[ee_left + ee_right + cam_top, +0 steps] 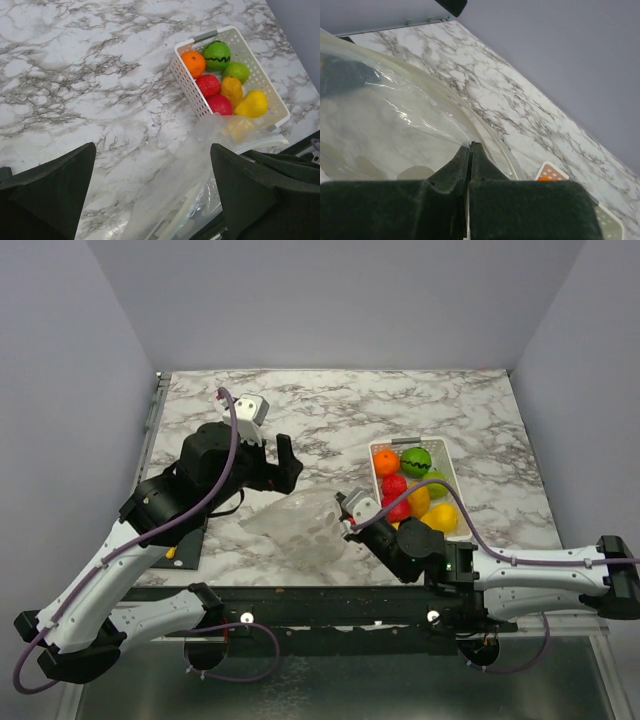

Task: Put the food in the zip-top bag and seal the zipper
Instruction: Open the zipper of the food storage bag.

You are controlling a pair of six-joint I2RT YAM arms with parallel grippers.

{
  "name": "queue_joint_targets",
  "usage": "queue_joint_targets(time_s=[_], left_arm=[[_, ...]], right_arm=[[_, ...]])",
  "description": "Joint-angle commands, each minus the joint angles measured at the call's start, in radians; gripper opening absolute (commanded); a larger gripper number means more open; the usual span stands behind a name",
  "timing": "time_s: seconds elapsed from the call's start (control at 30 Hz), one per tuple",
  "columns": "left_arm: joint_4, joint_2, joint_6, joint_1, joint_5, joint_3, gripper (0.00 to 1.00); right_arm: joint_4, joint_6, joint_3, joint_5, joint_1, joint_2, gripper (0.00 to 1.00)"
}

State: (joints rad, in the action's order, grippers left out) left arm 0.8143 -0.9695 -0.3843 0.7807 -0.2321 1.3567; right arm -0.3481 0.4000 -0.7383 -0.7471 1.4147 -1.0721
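One thin, limp film makes up the zip-top bag: expect it to be light, slippery and quick to collapse, so hold it at the stiffer mouth edge. It hangs in the air between the arms, just beside the tray. The food, hard and glossy, fills that tray. Your right hand reaches high and forward, clenched on the bag's edge. Your left hand hovers above, released wide and empty.

Robot test cell, lab-style.
Boxed in on three sides by plain grey panels; surfaced with a marble-print tabletop; fitted with a left arm and a right arm bolted to a black rail; stocked with toy fruit in a white basket.
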Motion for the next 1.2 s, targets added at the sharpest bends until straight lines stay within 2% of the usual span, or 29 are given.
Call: queue_joint_targets(time_s=[0.0,0.2,0.37,0.67,0.87,1.07,1.17], left_arm=[[0.037,0.009,0.129,-0.003,0.180,0.052,0.98],[0.055,0.019,0.203,-0.003,0.387,0.064,0.98],[0.072,0.040,0.248,-0.003,0.541,0.018,0.96],[0.053,0.100,0.273,0.006,0.609,-0.086,0.86],[0.043,0.101,0.275,0.026,0.582,-0.118,0.72],[0.043,0.091,0.277,0.044,0.551,-0.128,0.52],[0.042,0.085,0.277,0.046,0.535,-0.126,0.38]], right_arm=[[0.123,0.031,0.009,0.200,0.008,0.061,0.01],[0.224,0.049,-0.013,0.308,0.008,0.098,0.01],[0.261,0.048,-0.034,0.360,0.007,0.109,0.01],[0.346,0.028,-0.117,0.405,0.009,0.106,0.01],[0.398,0.025,-0.149,0.425,0.007,0.094,0.01],[0.402,0.025,-0.159,0.444,0.007,0.097,0.01],[0.411,0.025,-0.159,0.452,0.009,0.099,0.01]])
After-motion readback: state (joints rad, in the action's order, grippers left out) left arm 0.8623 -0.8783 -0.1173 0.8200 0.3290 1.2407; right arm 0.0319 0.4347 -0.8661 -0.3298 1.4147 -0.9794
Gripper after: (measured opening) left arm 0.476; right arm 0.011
